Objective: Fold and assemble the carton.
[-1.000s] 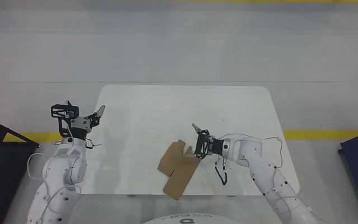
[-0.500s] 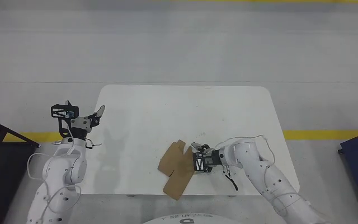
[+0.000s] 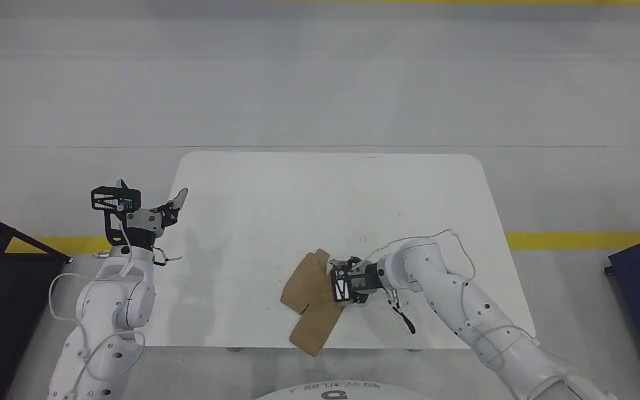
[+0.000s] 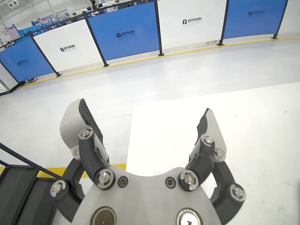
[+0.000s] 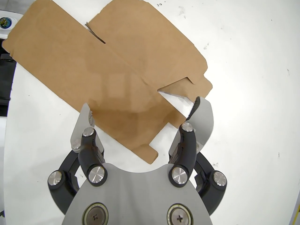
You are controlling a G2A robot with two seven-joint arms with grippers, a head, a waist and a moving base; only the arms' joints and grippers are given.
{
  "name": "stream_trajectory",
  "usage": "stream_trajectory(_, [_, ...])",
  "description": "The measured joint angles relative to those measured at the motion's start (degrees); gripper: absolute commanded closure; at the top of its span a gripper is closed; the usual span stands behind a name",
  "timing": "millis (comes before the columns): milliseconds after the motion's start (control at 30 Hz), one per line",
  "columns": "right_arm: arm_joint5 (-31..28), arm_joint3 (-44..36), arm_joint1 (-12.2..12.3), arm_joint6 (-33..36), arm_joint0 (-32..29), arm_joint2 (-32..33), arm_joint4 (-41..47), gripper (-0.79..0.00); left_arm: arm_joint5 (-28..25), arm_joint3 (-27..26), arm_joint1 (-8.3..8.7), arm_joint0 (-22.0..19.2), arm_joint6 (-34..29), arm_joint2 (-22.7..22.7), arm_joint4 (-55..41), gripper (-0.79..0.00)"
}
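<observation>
A flat, unfolded brown carton [image 3: 312,302] lies on the white table [image 3: 300,200] near its front edge, with one corner past that edge. My right gripper [image 3: 340,285] is low over the carton's right end. In the right wrist view the right gripper [image 5: 141,103] is open, straddling the end panel of the carton [image 5: 112,66], with one fingertip [image 5: 198,101] at a notch beside a small tab. My left gripper [image 3: 155,200] is at table height beyond the table's left side, far from the carton. The left gripper [image 4: 144,108] is open and holds nothing.
A dark frame [image 3: 20,260] stands on the floor left of the table. Bare tabletop [image 5: 234,47] spreads behind and to both sides of the carton. Blue and white fence panels [image 4: 164,24] line the far side of the floor.
My right gripper has moved left and down onto the carton's right end, and the carton has shifted slightly left. The left arm has stayed still.
</observation>
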Motion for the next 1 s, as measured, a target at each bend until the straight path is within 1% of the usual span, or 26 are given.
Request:
stream_trajectory(100, [0.1,0.1,-0.3,1.1,1.2,-1.0,1.9,-0.742,0.0,0.0,0.0,0.0,0.0,0.0,0.0,-0.785])
stream_trajectory(167, [0.5,-0.2,-0.4,1.1,1.5,-1.1,3.2,-0.696,0.0,0.0,0.0,0.0,0.0,0.0,0.0,-0.785])
stream_trajectory(300, [0.1,-1.0,0.0,-0.2,1.2,-0.3,4.0,-0.776,0.0,0.0,0.0,0.0,0.0,0.0,0.0,-0.785])
stream_trajectory(467, [0.0,-0.7,1.1,-0.8,-0.5,1.5,3.4,-0.785,0.0,0.0,0.0,0.0,0.0,0.0,0.0,-0.785])
stream_trajectory(600, [0.0,0.9,1.4,3.4,0.3,-0.5,4.6,-0.785,0.0,0.0,0.0,0.0,0.0,0.0,0.0,-0.785])
stream_trajectory(633, [0.0,1.2,1.3,4.2,0.8,-1.2,5.5,-0.751,0.0,0.0,0.0,0.0,0.0,0.0,0.0,-0.785])
stream_trajectory(667, [0.0,1.6,1.1,5.0,1.6,-2.1,6.8,-0.699,0.0,0.0,0.0,0.0,0.0,0.0,0.0,-0.785])
stream_trajectory(733, [0.0,2.0,0.8,6.2,2.9,-3.8,8.6,-0.68,0.0,0.0,0.0,0.0,0.0,0.0,0.0,-0.785])
stream_trajectory(767, [0.0,2.4,0.6,7.1,3.7,-4.9,9.5,-0.656,0.0,0.0,0.0,0.0,0.0,0.0,0.0,-0.785])
stream_trajectory(833, [0.0,2.9,0.2,8.6,5.0,-6.5,10.7,-0.573,0.0,0.0,0.0,0.0,0.0,0.0,0.0,-0.785])
stream_trajectory(900, [0.0,3.4,-0.3,9.8,6.3,-8.0,12.3,-0.468,0.0,0.0,0.0,0.0,0.0,0.0,0.0,-0.785])
stream_trajectory(933, [0.0,3.7,-0.5,10.2,6.8,-8.5,13.0,-0.388,0.0,0.0,0.0,0.0,0.0,0.0,0.0,-0.785])
stream_trajectory(1000, [0.4,4.5,-1.0,10.9,7.8,-9.5,14.7,-0.354,0.0,0.0,0.0,0.0,0.0,0.0,0.0,-0.785])
